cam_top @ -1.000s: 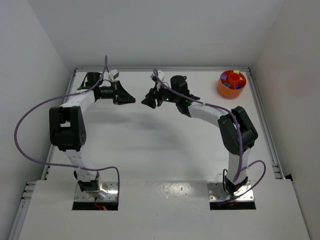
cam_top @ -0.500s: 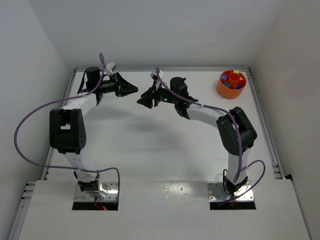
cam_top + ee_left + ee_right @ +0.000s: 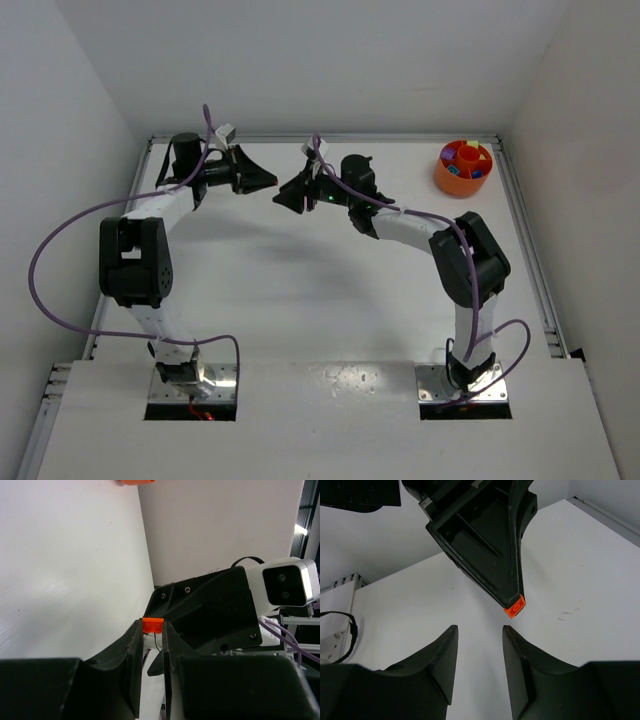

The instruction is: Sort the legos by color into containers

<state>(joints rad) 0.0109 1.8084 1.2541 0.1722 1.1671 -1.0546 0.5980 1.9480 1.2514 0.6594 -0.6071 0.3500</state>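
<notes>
While pinched in left end effector (image 3: 152,631), orange-red lego (image 3: 152,624) near right end effector (image 3: 479,630)

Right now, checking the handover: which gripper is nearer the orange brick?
Left. The left gripper pinches the brick at its fingertips; the right gripper faces it, jaws open, not touching.

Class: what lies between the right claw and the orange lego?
Nothing; in the right wrist view only bare white table shows between the right claw and the orange lego.

Overhead looks down; close wrist views share orange brick (image 3: 152,625).
</notes>
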